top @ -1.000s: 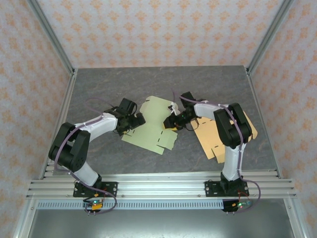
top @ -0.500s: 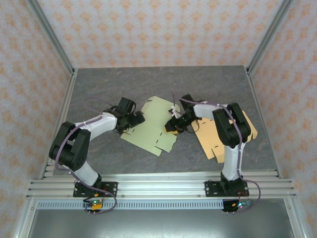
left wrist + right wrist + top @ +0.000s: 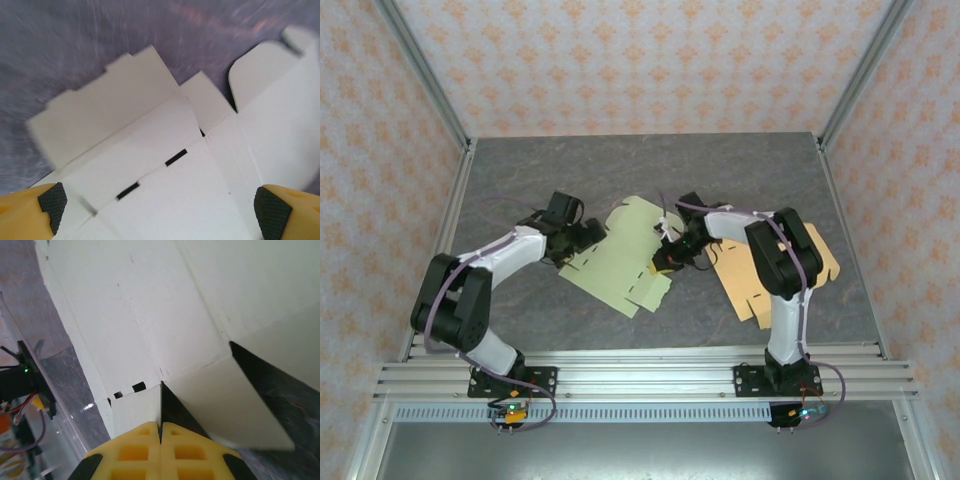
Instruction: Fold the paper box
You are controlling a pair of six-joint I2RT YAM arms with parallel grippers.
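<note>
Mid-table, the green paper box blank (image 3: 620, 262) has shifted slightly as my right gripper (image 3: 161, 432) closed fully, apparently pinching its right flap. My left gripper (image 3: 160, 202) hangs wide open, empty, over the left edge. I judge folding can start.

Box blank (image 3: 620, 262) on table (image 3: 720, 170); spare blank (image 3: 740, 285) right.
</note>
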